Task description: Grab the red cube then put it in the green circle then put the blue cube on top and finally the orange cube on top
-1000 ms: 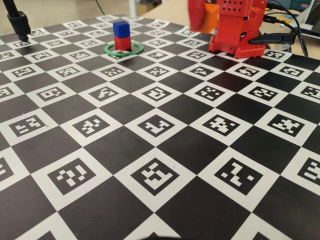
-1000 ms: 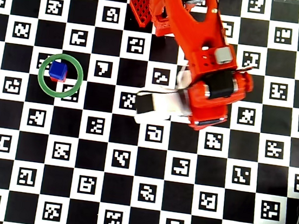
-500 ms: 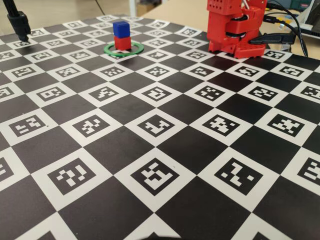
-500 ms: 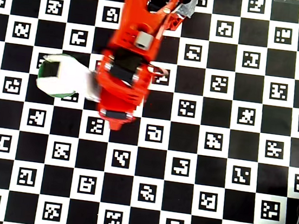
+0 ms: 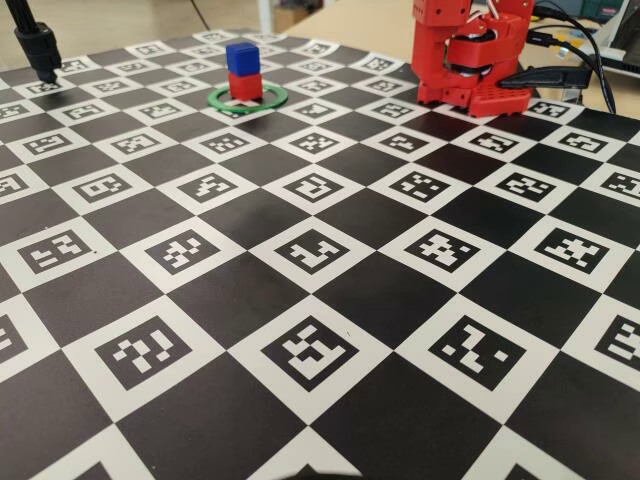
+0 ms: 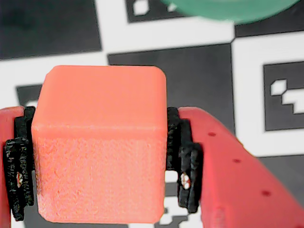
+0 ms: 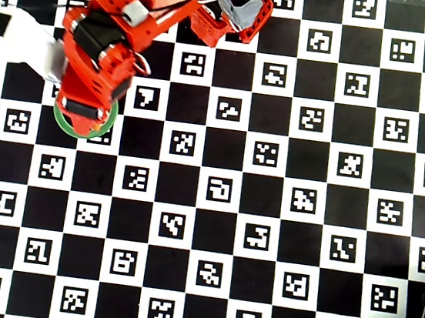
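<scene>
1. Orange cube (image 6: pixel 100 142) now carried further left in the overhead view, over the green circle (image 7: pixel 73 127).
2. Clamped squarely between both black pads (image 6: pixel 184 164) of the closed gripper (image 6: pixel 102 166).
3. Beyond the fingertips: checkerboard and the edge of the green circle.

This looks like a robotics lab or research workbench. The tabletop (image 5: pixel 330 240) is covered by a black-and-white checkerboard printed with fiducial markers (image 5: pixel 312 251), the kind used for camera calibration. A red 3D-printed robot arm (image 5: pixel 465 55) stands at its far edge beside black cables (image 5: pixel 580 45) and a black camera stand (image 5: pixel 35 45).
</scene>
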`<state>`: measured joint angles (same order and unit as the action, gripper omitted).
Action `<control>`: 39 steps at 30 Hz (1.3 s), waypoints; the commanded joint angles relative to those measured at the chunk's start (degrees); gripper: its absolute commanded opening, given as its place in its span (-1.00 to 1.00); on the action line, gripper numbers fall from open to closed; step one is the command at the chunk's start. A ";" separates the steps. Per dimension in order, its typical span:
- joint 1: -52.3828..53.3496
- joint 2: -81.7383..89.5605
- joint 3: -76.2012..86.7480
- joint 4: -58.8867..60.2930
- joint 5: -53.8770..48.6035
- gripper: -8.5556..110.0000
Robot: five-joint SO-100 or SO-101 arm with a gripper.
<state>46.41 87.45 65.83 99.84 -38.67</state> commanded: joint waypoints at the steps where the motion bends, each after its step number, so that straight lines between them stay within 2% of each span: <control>1: 2.55 5.71 -2.81 5.19 -5.45 -0.86; 15: 5.45 5.62 2.11 1.14 -12.04 -0.86; 39: 6.15 3.60 13.01 -10.37 -10.90 -0.86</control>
<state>51.77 87.45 79.89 90.53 -49.83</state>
